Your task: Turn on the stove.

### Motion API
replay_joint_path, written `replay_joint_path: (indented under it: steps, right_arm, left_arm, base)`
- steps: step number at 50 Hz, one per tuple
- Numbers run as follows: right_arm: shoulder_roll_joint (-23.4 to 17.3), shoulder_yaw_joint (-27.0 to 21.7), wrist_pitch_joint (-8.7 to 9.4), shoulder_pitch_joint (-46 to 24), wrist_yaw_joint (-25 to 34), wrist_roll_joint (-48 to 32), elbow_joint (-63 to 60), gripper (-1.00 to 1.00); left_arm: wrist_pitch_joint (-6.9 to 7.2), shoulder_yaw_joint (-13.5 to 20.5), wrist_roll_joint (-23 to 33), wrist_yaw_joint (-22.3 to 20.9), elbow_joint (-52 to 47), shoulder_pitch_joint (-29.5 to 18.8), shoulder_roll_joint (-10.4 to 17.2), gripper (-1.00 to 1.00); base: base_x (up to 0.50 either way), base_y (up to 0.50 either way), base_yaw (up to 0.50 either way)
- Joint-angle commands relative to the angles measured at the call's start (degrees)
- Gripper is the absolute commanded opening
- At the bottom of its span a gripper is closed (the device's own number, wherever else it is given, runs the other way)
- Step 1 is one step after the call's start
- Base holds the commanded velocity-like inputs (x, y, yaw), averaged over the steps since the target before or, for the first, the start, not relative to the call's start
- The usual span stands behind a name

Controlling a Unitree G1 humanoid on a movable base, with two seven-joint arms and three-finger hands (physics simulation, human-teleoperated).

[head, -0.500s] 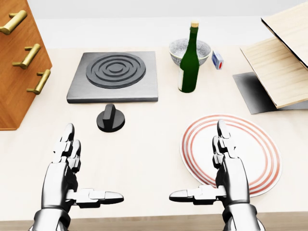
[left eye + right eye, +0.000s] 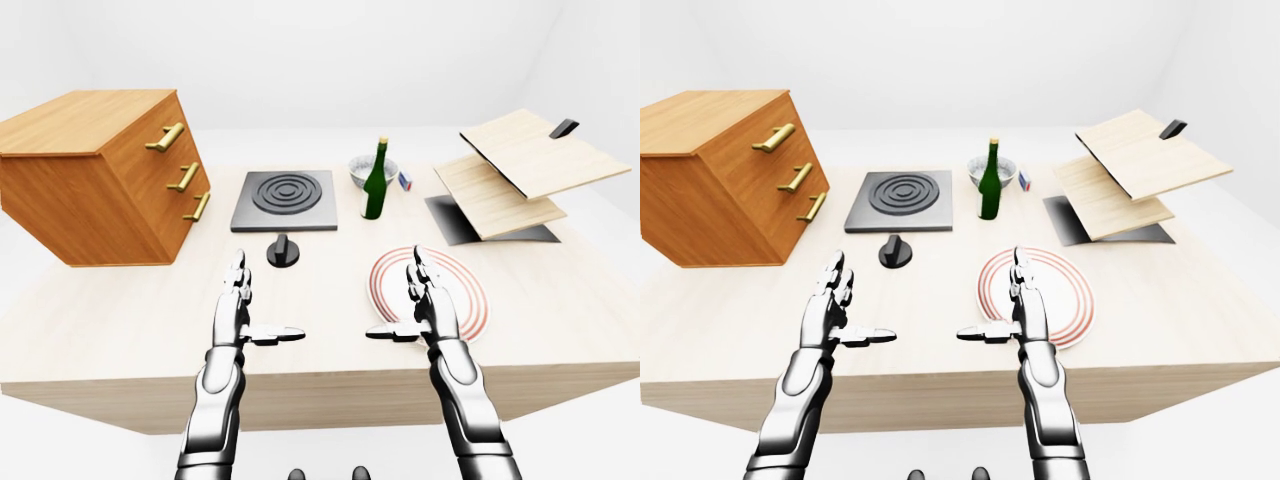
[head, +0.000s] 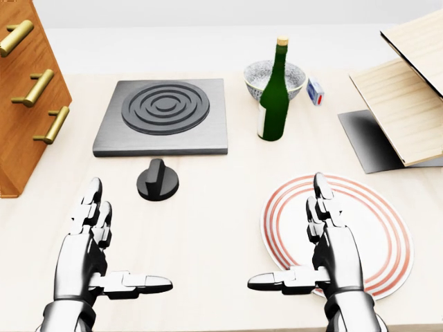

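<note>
Stove (image 3: 164, 116) sits on the surface (image 3: 208, 207) upper-left of centre in head view, a flat grey slab with ring burner; its black knob (image 3: 158, 181) stands just below the slab's lower edge, apart from it, ridge pointing roughly up-down in the view

Left hand (image 3: 88, 249) hovers low-left, fingers (image 3: 92, 207) stretched flat and spread wide, thumb out sideways toward centre, holding nothing. Right hand (image 3: 331, 245) mirrors it over the striped plate (image 3: 387, 228), also spread flat and empty. Neither touches the knob

Judgement: step in hand is the reach to the knob, not begun as a grasp. Left hand is the nearer one, knob lies up and a little right of it, so use that. Bring the hand over the knob from below in the view, drop the wrist, and set thumb on one face of the ridge with the fingers on the other, then close before twisting. Turn from the wrist, not by dragging the arm, or the knob may slip out or slide on the surface

Keep clear of the drawer cabinet (image 3: 28, 90) at left. Green bottle (image 3: 274, 97) and bowl (image 3: 266, 71) stand right of the stove, well apart from the knob, so low risk unless the right hand moves; best leave it parked
</note>
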Motion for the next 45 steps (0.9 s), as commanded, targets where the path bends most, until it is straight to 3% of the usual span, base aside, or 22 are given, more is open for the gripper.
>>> replay_joint_path:
  steps: [1, 17, 21, 22, 23, 28, 38, 42, 44, 45]
  right_arm:
    - [-0.1, -0.2, 0.84, -0.2, 0.6, 0.5, -0.2, 1.0]
    - [-0.1, 0.0, 0.42, 0.0, 1.2, 0.3, -0.2, 1.0]
    - [0.0, -0.1, -0.02, -0.1, 0.9, 0.4, 0.3, 1.0]
    - [0.1, -0.1, -0.82, 0.0, 0.5, 0.3, 0.3, 1.0]
    - [0.2, -0.1, -2.23, 0.4, 0.8, 0.6, 0.1, 1.0]
    - [0.2, 0.1, -2.74, 0.6, 0.5, 0.2, 0.2, 1.0]
    - [0.0, -0.1, -2.92, 0.8, 1.0, 0.7, -0.2, 1.0]
    - [0.0, -0.2, -3.02, 0.7, 0.7, 0.7, -0.1, 1.0]
    - [0.0, -0.3, -2.93, 0.8, 0.6, 0.7, -0.4, 1.0]
    - [0.0, -0.3, -2.96, 0.7, 0.7, 0.8, -0.3, 1.0]
  left_arm:
    - [-0.16, 0.1, 0.0, -0.1, 0.3, -0.2, 0.1, 1.0]
    - [-0.04, 0.5, -0.3, -0.1, 0.6, -0.7, 0.2, 1.0]
    - [-0.24, 0.5, -0.3, -0.1, 1.2, -0.8, 0.3, 1.0]
    - [-0.32, 0.6, -0.3, -0.1, 1.3, -0.9, 0.3, 1.0]
    - [-0.33, 0.6, -0.3, -0.1, 1.4, -1.0, 0.3, 1.0]
    - [-0.39, 0.7, -0.5, -0.1, 1.7, -1.1, 0.4, 1.0]
    - [-0.88, 0.1, 0.1, 0.1, 2.3, -0.8, 0.1, 1.0]
    - [-0.46, -0.7, 0.3, 0.1, 0.9, 0.3, -0.3, 1.0]
    - [-0.71, -0.7, 0.3, 0.2, 1.4, 0.3, -0.4, 1.0]
    - [-1.51, -0.7, 0.5, 0.3, 2.9, 0.0, -0.4, 1.0]
  base:
    - [0.44, 0.0, 0.0]
    - [0.45, 0.0, 0.0]
    - [0.45, 0.0, 0.0]
    - [0.28, 0.0, 0.0]
    - [0.0, 0.0, 0.0]
    - [0.0, 0.0, 0.0]
    - [0.0, 0.0, 0.0]
    - [0.0, 0.0, 0.0]
    - [0.0, 0.0, 0.0]
    - [0.0, 0.0, 0.0]
